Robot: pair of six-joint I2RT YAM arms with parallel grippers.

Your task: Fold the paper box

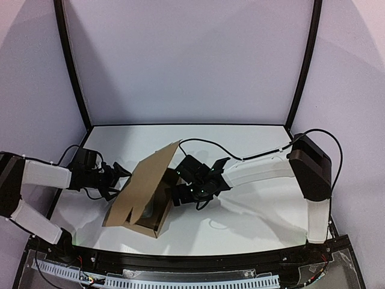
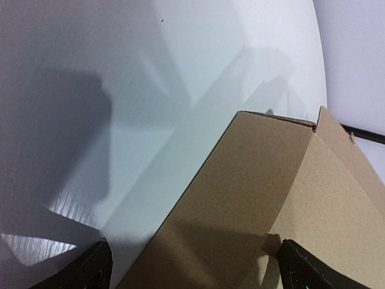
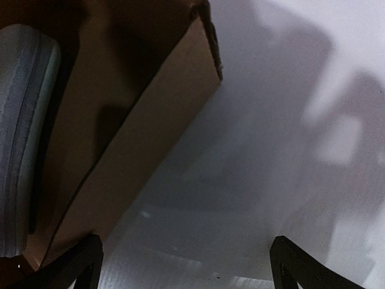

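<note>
White tabletop (image 1: pixel 258 211) ran under a pale curved backdrop, with both arms crowded toward its left-centre. On the left, my left hand (image 1: pixel 120 176) was spread wide and gripped nothing, its fingertips just beside the sloping outer face of the paper box (image 1: pixel 141 195). That box stood left of centre, walls up, its big lid flap tilted open toward the back. A pale grey-green case (image 3: pixel 21 138) seemed to sit inside it. On the right, my right hand (image 1: pixel 179 194) was likewise spread and empty, close to the box's right wall. I judged the step to be closing the lid. Next I would need to press that flap down and tuck it in without crushing the walls.
</note>
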